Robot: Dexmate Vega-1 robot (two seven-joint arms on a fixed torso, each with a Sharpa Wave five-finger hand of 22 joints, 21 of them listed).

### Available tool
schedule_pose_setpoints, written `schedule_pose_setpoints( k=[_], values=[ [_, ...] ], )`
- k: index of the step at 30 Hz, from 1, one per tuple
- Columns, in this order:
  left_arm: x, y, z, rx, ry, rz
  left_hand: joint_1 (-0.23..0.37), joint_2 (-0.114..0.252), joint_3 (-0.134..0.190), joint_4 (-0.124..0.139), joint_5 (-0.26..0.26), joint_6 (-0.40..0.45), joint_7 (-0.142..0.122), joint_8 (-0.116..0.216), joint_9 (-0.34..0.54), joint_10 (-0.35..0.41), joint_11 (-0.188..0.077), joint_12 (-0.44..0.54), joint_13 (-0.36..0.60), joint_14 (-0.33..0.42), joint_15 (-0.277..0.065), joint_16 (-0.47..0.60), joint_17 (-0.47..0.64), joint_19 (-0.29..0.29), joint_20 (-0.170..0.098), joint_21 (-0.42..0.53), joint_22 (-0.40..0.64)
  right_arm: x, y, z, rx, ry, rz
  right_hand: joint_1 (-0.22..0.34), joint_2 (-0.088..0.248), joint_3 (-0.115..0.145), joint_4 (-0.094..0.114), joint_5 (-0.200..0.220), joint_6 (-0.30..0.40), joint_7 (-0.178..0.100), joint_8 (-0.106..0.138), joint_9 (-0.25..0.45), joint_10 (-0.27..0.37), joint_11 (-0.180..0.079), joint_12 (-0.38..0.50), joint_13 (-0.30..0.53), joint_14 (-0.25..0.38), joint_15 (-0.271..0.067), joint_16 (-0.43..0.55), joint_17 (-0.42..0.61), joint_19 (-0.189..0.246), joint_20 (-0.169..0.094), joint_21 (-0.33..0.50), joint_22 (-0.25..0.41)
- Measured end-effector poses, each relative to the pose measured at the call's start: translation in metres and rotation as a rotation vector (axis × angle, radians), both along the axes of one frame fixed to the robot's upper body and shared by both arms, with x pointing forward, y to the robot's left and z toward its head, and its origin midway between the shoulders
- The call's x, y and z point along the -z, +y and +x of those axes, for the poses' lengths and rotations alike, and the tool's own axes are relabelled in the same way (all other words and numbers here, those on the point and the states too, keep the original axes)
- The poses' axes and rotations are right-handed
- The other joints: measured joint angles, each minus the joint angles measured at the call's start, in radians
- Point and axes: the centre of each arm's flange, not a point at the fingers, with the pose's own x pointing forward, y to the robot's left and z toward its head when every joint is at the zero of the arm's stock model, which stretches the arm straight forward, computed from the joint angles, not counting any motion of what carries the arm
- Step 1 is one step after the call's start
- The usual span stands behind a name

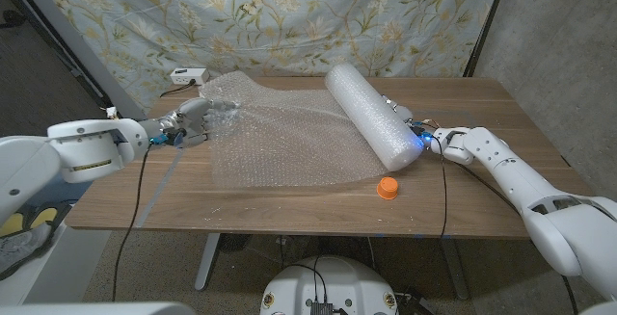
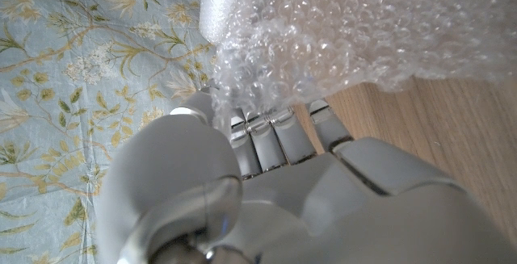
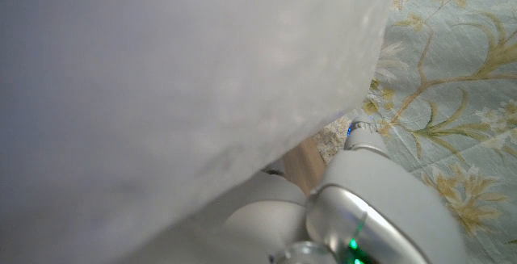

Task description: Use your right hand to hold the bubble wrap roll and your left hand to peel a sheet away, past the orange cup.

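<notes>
The white cylindrical bubble wrap roll (image 1: 374,115) lies towards the wooden table's (image 1: 482,209) right edge, gripped by the right robot hand (image 1: 416,130). The left robot hand (image 1: 193,122) pinches the unrolled clear sheet (image 1: 280,137) near the left edge. The small orange cup (image 1: 388,188) stands by the front edge.

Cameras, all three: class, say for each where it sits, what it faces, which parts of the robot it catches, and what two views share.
Head view: from the robot's head, down over the wooden table, the small orange cup and both arms.
Left wrist view: behind the left hand, which grips the peeled clear bubble wrap sheet.
Right wrist view: behind the right hand, against the white bubble wrap roll.
Shared: head and left wrist views both show the sheet.
</notes>
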Motion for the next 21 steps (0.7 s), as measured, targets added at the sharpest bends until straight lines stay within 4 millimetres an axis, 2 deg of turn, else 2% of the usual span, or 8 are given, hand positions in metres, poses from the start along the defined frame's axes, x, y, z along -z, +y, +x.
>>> schedule_pose_setpoints(
  k=[10,21],
  values=[
    [0.004,-0.015,0.019,0.010,-0.014,-0.019,0.000,0.000,0.000,0.000,0.000,0.000,0.000,0.000,0.000,0.000,0.000,0.000,0.000,0.006,-0.005,0.004,0.008,0.000,0.000,0.004,0.000,-0.008,-0.001,0.002,-0.001,-0.013,-0.004,0.000,0.000,0.000,0.000,0.000,0.000,0.000,0.000,0.000,0.000,0.000,0.000,0.000,0.000,0.000,0.000,0.000,0.000,0.000,0.000,0.000],
    [0.003,-0.024,0.026,0.010,-0.022,-0.019,0.000,0.000,0.000,0.000,0.000,0.000,0.001,0.000,-0.004,0.000,0.000,0.000,-0.003,0.006,-0.005,0.004,0.009,0.000,0.000,0.004,0.000,-0.012,-0.003,0.002,0.003,-0.020,-0.002,0.000,0.000,0.003,-0.003,0.000,0.000,0.000,0.000,0.000,0.000,0.000,-0.006,0.000,0.000,0.000,0.000,0.000,0.000,0.000,0.000,0.000]
  ],
)
